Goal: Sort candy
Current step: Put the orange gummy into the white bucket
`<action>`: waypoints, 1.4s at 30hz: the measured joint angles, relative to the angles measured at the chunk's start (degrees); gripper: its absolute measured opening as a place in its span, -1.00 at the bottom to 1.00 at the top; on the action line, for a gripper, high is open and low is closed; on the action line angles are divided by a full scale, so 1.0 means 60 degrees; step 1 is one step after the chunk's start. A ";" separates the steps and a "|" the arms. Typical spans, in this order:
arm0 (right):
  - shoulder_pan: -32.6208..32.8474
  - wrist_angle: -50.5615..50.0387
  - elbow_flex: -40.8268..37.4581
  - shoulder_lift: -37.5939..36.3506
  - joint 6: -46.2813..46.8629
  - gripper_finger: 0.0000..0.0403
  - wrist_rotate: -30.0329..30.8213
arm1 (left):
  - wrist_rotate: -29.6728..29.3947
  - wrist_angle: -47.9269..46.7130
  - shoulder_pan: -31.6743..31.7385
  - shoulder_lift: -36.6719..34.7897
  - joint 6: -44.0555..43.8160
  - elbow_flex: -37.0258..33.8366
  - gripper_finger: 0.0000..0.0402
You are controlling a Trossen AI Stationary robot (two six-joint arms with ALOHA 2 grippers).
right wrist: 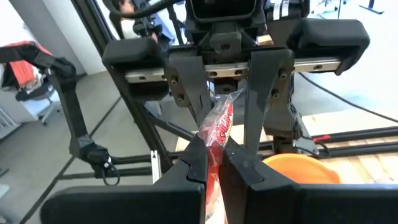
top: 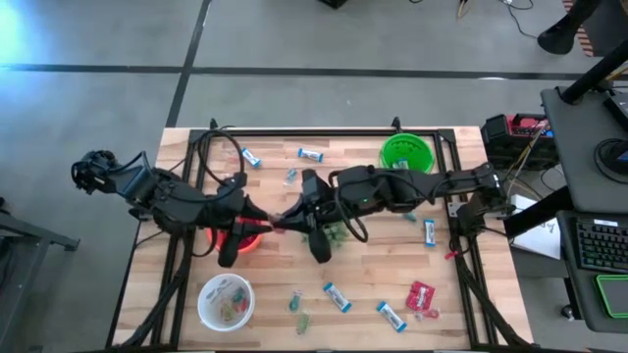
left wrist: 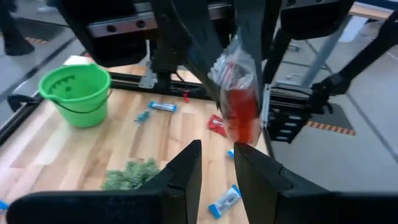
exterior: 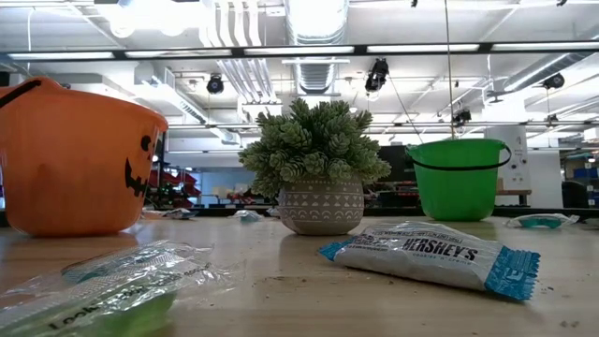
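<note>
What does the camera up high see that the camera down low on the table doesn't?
Only the high view shows both arms meeting mid-table, the left tool and right tool around a red candy packet, plus a white bowl.

Only the low view shows the pumpkin face on the orange bucket and the Hershey's bar up close.

Both show the green bucket and the spiky plant.
</note>
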 joint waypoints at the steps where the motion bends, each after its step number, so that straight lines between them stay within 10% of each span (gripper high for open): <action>1: 0.0000 -0.0044 0.0057 0.0036 -0.0001 -0.94 -0.0005 | 0.0150 0.0015 0.0003 0.0000 0.0000 0.0000 -0.61; 42: -0.0007 -0.0248 0.0059 -0.0067 -0.0186 -0.94 -0.0467 | 0.0926 0.0466 0.0067 0.0598 0.0553 0.0317 -0.35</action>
